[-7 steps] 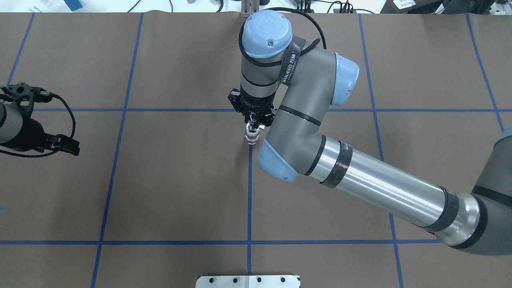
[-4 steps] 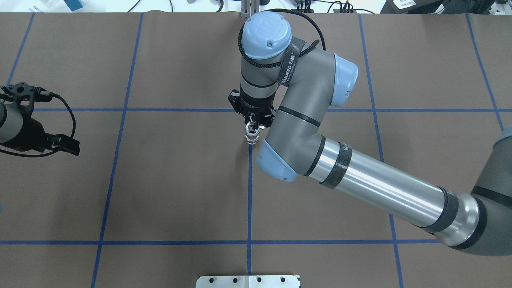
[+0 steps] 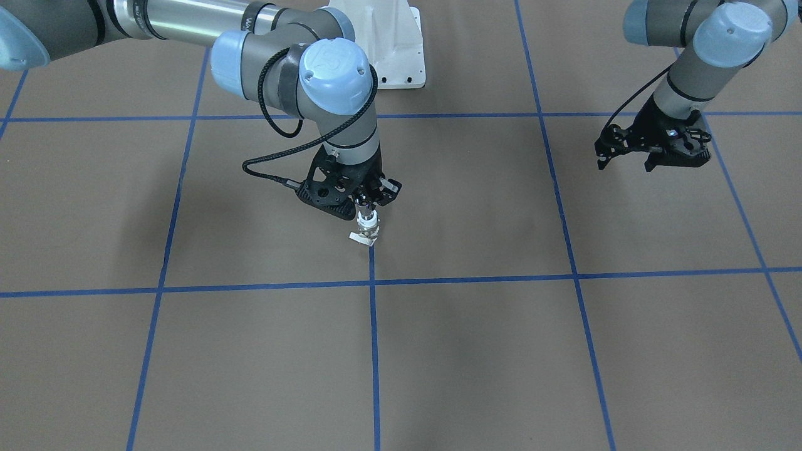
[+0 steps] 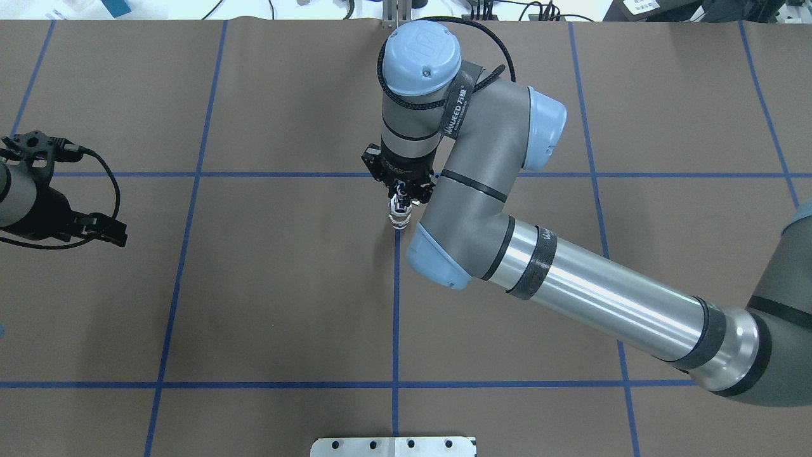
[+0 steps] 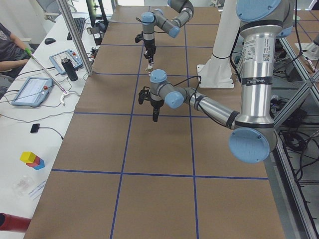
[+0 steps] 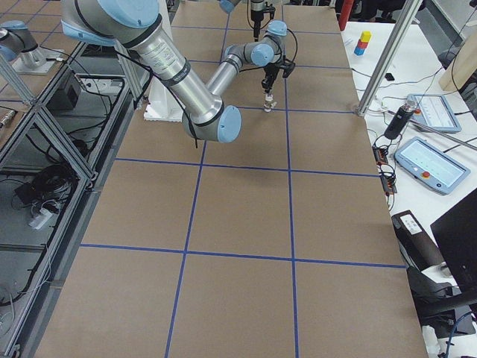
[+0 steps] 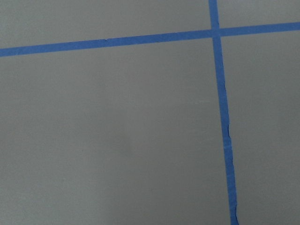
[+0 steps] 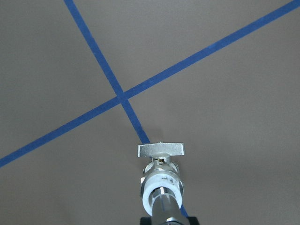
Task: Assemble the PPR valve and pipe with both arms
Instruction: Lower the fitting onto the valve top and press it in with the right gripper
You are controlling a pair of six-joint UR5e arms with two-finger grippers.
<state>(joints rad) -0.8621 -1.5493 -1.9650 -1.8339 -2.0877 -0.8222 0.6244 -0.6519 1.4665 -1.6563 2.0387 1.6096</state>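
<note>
While the right gripper [image 3: 367, 210] points straight down over the middle of the table [image 3: 501, 351], we see its fingers drawn narrow on the pipe [image 8: 162, 208]. The pipe's lower end sits in the white collar of the PPR valve [image 8: 161, 185]. Both parts hang upright in one line, with the valve's flat handle tab lowest. We place the valve over a blue tape line [image 3: 374, 351], just on the robot's side of a tape crossing. We cannot tell whether the tab touches the brown surface. Every table edge lies well away from it, and wide brown ground stretches toward the operators' side. The right arm [image 4: 602, 298] reaches in from the right, its elbow just beside the gripper. Far off toward the table's left end, the left gripper [image 3: 624, 164] hangs above the surface, fingers spread wide. Its wrist camera shows only brown ground and a tape crossing. The white pedestal base [image 3: 388, 50] stands at the robot's edge
</note>
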